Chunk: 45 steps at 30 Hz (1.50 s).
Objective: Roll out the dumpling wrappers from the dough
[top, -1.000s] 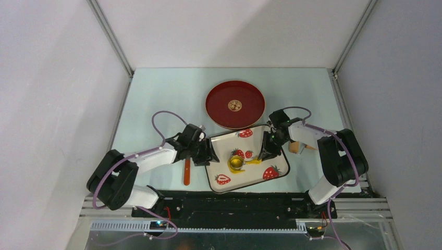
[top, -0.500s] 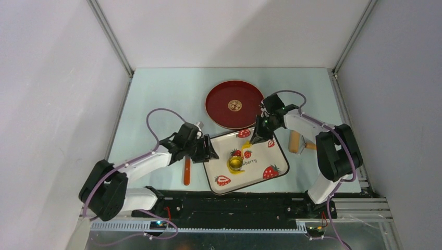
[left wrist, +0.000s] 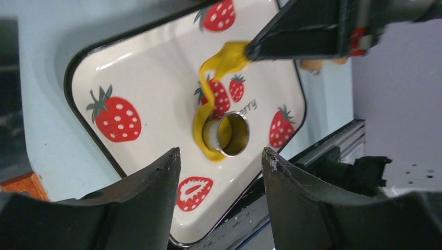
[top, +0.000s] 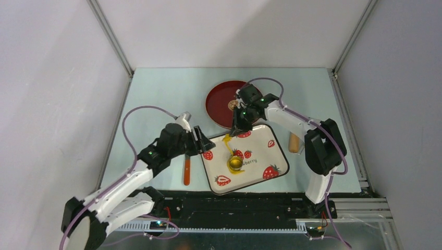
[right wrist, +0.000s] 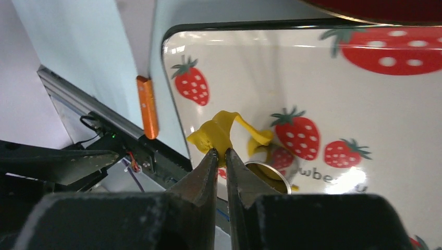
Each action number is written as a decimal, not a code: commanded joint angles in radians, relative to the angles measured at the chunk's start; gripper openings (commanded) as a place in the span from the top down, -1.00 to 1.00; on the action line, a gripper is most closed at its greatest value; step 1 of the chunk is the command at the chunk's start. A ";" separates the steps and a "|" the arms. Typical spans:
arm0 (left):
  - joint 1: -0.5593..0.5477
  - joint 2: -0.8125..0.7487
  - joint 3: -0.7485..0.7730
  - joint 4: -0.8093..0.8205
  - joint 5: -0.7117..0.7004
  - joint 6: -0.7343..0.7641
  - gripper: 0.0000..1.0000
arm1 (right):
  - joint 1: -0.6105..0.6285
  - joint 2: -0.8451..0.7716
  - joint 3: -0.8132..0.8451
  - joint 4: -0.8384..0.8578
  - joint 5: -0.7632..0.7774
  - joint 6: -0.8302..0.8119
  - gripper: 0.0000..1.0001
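Observation:
The yellow dough is a ragged strip. One end lies around a small metal ring cutter on the strawberry-print tray. The other end is pinched in my right gripper, which is shut on it and holds it above the tray's far left part. The right wrist view shows the dough between my shut fingers, the gripper and the ring. My left gripper is open and empty over the tray's left edge; in its view the dough stretches up. Yellow shows inside the ring; no separate wrapper is visible.
A red round plate with a gold emblem lies just behind the tray, partly under my right arm. An orange-handled tool lies left of the tray. A wooden rolling pin lies right of the tray.
My right gripper has moved from the tray's right side up and left toward the red plate, pulling the dough strip with it. My left gripper has risen.

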 commanded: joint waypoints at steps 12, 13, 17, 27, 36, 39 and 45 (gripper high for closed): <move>0.019 -0.378 -0.010 -0.097 -0.305 -0.025 -0.39 | 0.256 -0.101 0.133 -0.133 0.079 0.087 0.72; 0.020 -0.390 -0.010 -0.102 -0.316 -0.028 -0.40 | 0.266 -0.109 0.132 -0.140 0.082 0.090 0.72; 0.021 -0.394 -0.008 -0.117 -0.323 -0.033 -0.40 | 0.310 -0.166 0.130 -0.162 0.091 0.112 0.72; 0.022 -0.353 -0.018 -0.119 -0.302 -0.041 -0.40 | 0.373 -0.322 0.070 -0.186 0.104 0.174 0.71; 0.021 -0.303 -0.036 -0.117 -0.273 -0.045 -0.40 | 0.377 -0.545 -0.032 -0.271 0.182 0.219 0.68; 0.021 -0.280 -0.036 -0.117 -0.263 -0.041 -0.40 | 0.367 -0.602 -0.050 -0.330 0.222 0.222 0.67; 0.021 -0.243 -0.031 -0.116 -0.244 -0.021 -0.40 | 0.293 -0.717 -0.091 -0.431 0.247 0.202 0.66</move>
